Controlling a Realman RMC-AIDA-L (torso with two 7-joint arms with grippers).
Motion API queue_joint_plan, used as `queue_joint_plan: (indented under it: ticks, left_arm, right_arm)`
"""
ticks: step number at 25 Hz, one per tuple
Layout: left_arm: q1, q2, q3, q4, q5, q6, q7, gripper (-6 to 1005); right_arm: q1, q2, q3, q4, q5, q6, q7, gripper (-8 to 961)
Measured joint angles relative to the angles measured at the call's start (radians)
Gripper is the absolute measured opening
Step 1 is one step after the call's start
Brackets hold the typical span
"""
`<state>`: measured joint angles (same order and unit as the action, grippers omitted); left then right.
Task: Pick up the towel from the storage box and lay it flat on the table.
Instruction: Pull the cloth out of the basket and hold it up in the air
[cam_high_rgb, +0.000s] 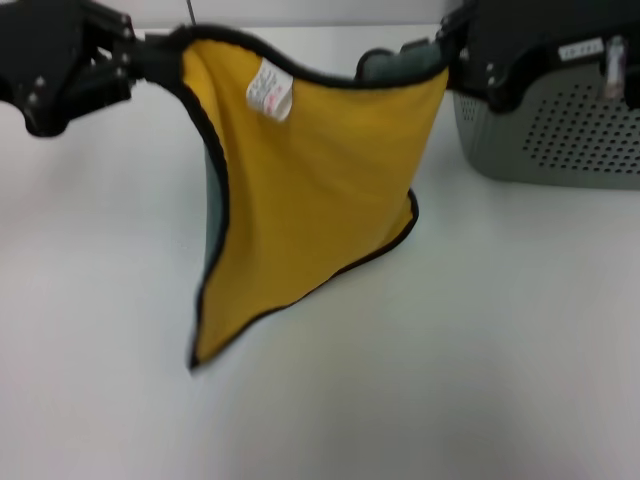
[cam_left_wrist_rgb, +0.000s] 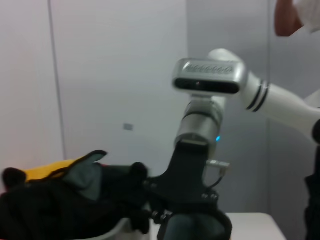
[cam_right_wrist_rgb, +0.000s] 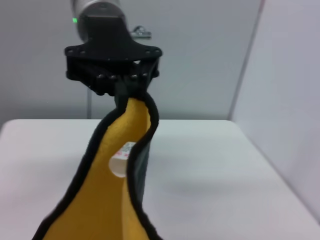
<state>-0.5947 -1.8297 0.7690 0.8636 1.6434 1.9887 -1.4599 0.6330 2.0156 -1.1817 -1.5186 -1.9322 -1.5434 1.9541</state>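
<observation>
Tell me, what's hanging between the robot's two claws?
The towel. The left gripper pinches one top corner and the right gripper the other, so it hangs stretched between them above the table. The head view shows this best.

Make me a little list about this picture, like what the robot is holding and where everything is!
held thing: the towel, yellow with a black border, stretched in the air between both grippers
left gripper: shut on one top corner of the towel
right gripper: shut on the other top corner
towel tag: white, near the top edge
towel bottom: loose corner hanging down toward the table; touching or not, cannot tell
storage box: grey, dotted walls, on the table behind the right gripper
</observation>
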Motion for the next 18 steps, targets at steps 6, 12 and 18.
queue_joint_plan:
  ticks: [6,12,18]
  left_arm:
    - [-0.015,-0.014,-0.058,0.046,0.009,-0.044,-0.007,25]
    - [-0.021,-0.016,-0.055,0.054,0.003,-0.027,-0.025,26]
    - [0.053,-0.036,-0.049,0.116,-0.010,0.041,-0.059,26]
  right_arm:
    - [0.081,-0.002,0.071,-0.054,-0.111,0.009,0.070,1]
    - [0.148,-0.003,0.106,-0.052,-0.206,-0.067,0.137,2]
    - [0.034,0.005,-0.012,-0.241,-0.196,-0.114,0.219,2]
